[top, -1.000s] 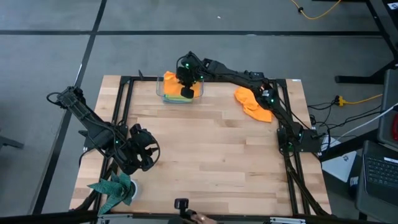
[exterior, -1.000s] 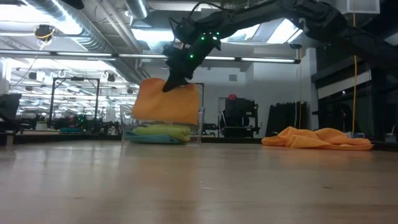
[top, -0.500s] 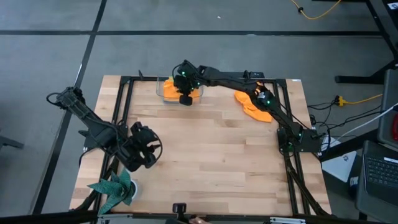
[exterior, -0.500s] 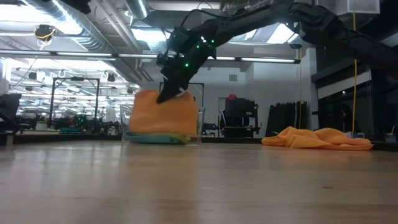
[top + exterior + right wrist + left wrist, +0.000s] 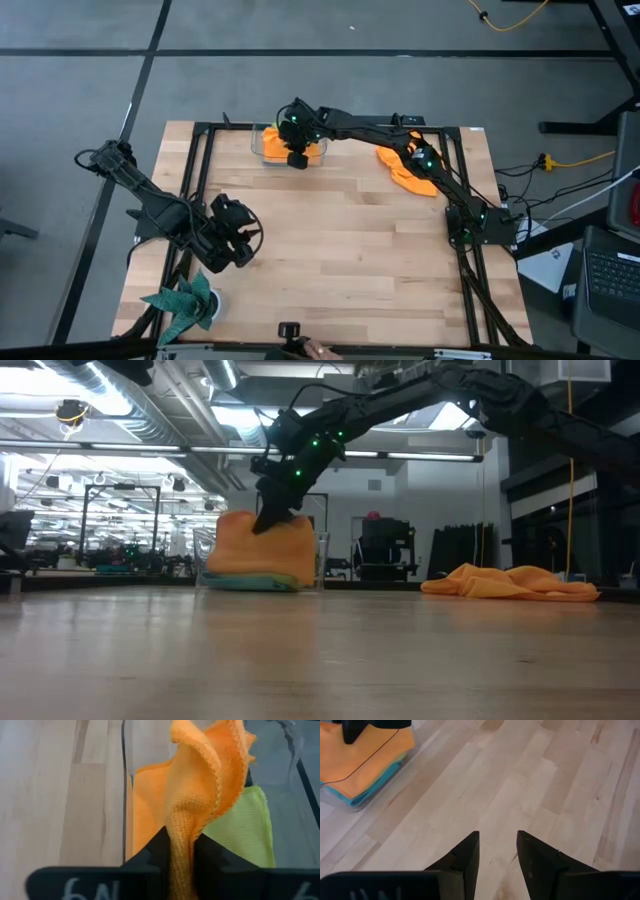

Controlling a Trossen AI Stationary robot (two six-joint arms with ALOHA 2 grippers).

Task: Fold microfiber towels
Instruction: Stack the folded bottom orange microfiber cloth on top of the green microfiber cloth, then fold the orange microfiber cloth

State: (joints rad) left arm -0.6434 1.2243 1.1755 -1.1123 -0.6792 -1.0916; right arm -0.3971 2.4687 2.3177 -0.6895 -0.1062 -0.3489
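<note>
Presently the right gripper [image 5: 181, 851] pinches the orange towel [image 5: 262, 545] over the stack in the clear bin [image 5: 262, 150] at the table's [image 5: 340, 250] far edge; second orange towel [image 5: 408, 172] nearer right arm; left gripper [image 5: 497, 851] parted, empty, well apart.

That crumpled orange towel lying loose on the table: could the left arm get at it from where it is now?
Probably not easily. The loose orange towel lies at the far right, beside the right arm's base, while the left gripper hovers open near the opposite corner. Bare wood lies between, but the distance looks long.
</note>
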